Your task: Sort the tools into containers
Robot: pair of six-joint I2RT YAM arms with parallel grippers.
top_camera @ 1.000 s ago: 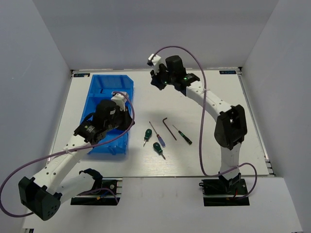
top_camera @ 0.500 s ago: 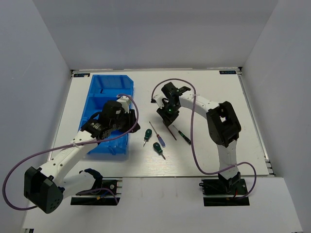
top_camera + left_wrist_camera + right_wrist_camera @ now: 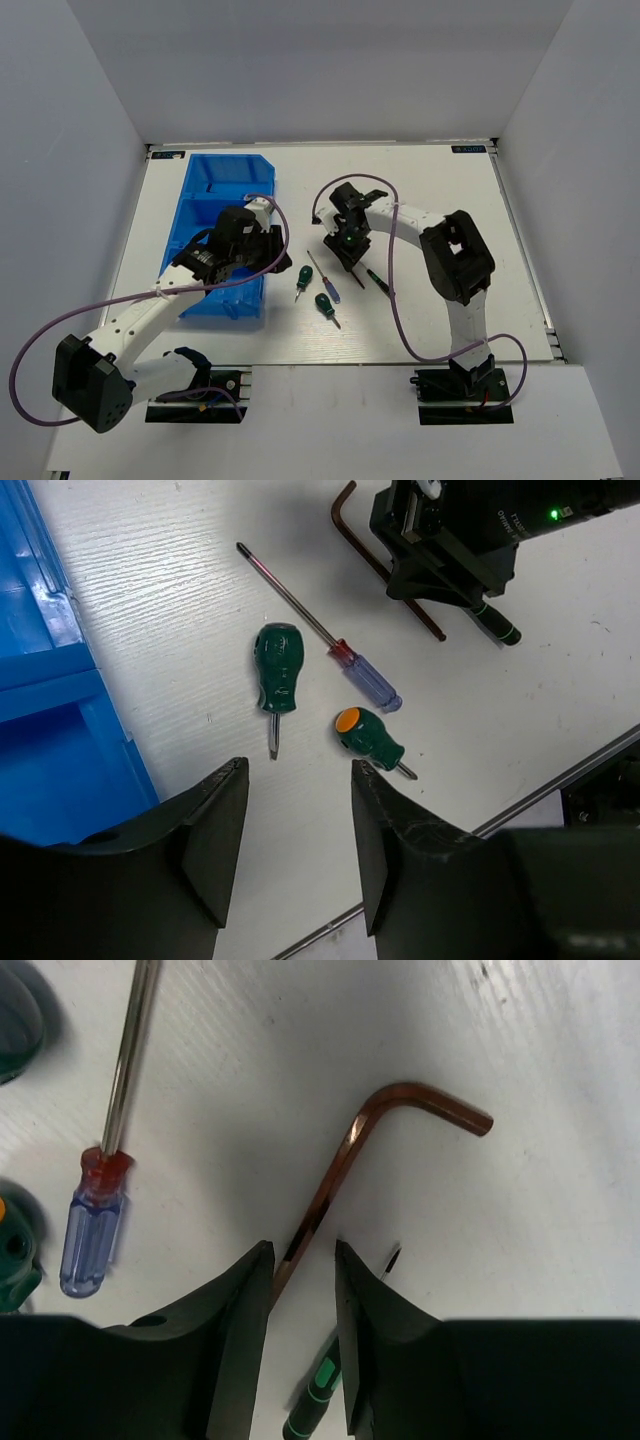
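Blue plastic bin tray (image 3: 205, 185): divided compartments, on the left part of the table (image 3: 460, 210), unmoved.
Left claw (image 3: 297, 772): wide, empty. It has barely moved in the last second; it sits past the bin's right wall, above the stubby screwdrivers.
Stubby green screwdriver (image 3: 276, 670): flat on the table near the bin, tip toward the near edge.
Second stubby screwdriver (image 3: 366, 738): orange end cap, near the first, apart from it.
Blue-handled screwdriver (image 3: 366, 676): slanted, just right of the first stubby one.
Hex key (image 3: 350, 1145): reddish-brown, flat on the table.
Right claw (image 3: 303, 1250): narrow, its fingers either side of the key's long shank, with a gap showing. It was raised near the far edge a second ago and is now low.
Black-green screwdriver (image 3: 312, 1408): just right of the key.
Tools: unmoved.
Table: white, faintly grained.
Walls (image 3: 300, 70): pale grey, on three sides.
Purple cables (image 3: 397, 300): one along each arm.
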